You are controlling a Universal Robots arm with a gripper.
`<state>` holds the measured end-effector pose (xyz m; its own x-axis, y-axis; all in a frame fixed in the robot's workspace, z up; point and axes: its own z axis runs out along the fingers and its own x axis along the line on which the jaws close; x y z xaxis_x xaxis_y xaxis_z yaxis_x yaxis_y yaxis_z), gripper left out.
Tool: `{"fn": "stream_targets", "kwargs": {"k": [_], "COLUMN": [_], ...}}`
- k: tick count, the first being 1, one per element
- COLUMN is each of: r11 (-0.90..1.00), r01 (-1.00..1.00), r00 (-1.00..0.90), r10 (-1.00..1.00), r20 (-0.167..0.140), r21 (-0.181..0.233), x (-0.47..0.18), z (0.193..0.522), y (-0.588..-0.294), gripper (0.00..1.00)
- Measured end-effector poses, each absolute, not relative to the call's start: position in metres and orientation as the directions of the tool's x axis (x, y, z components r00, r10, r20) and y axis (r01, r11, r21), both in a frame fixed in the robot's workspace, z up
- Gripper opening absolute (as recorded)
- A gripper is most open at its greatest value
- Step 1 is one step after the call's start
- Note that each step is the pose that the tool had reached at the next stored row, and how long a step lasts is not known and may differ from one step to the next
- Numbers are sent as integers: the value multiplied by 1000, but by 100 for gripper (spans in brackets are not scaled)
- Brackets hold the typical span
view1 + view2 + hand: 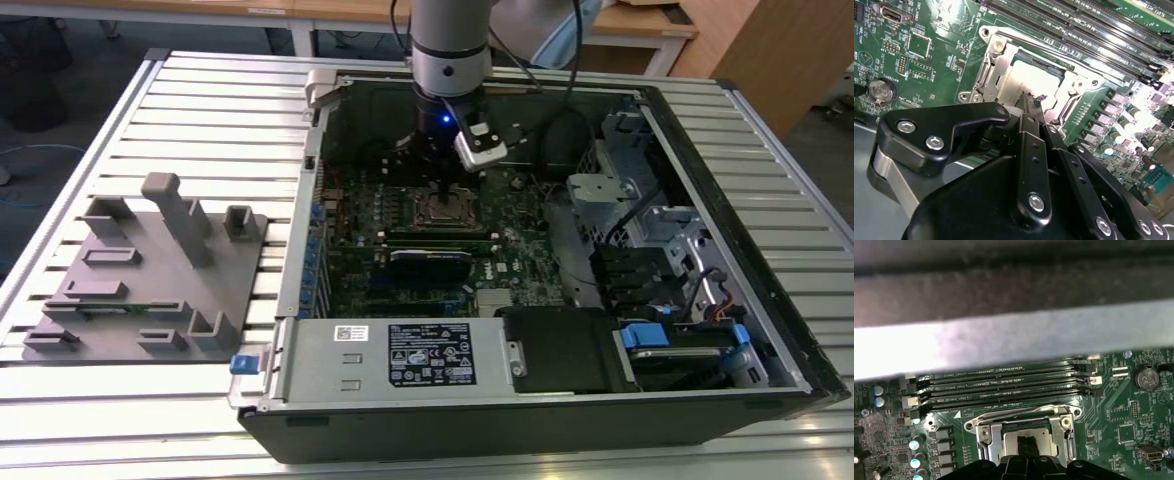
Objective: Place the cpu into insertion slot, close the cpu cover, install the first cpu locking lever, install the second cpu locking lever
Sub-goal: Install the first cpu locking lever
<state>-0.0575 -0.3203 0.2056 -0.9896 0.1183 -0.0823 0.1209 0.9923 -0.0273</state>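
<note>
In the exterior view my gripper (447,192) hangs straight down inside the open computer case, over the insertion slot (447,209) on the green board. The cpu (1035,80) lies flat in the slot, its dull grey top showing through the window of the cpu cover (999,75), which lies down around it. In both wrist views the black fingers (1026,107) stand close together, shut with nothing between them, tips at the cpu's top near the cover's edge. The first wrist view shows the cpu (1010,442), the cover (988,436) and my gripper (1027,444) the same way. How the levers stand is unclear.
Long black memory slots (1004,385) run beside the socket. A coin battery (879,90) sits on the board. Case walls, a metal drive cage (667,250) and the power supply (400,355) ring the board. A grey fixture block (147,270) stands on the slatted table at the exterior view's left.
</note>
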Motion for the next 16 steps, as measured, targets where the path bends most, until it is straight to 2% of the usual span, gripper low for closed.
{"fn": "stream_targets", "kwargs": {"k": [16], "r11": [992], "r01": [122], "r00": [-989], "r10": [120], "r20": [-82], "r21": [-27], "x": [-53], "z": [205], "y": [-329], "gripper": [10]}}
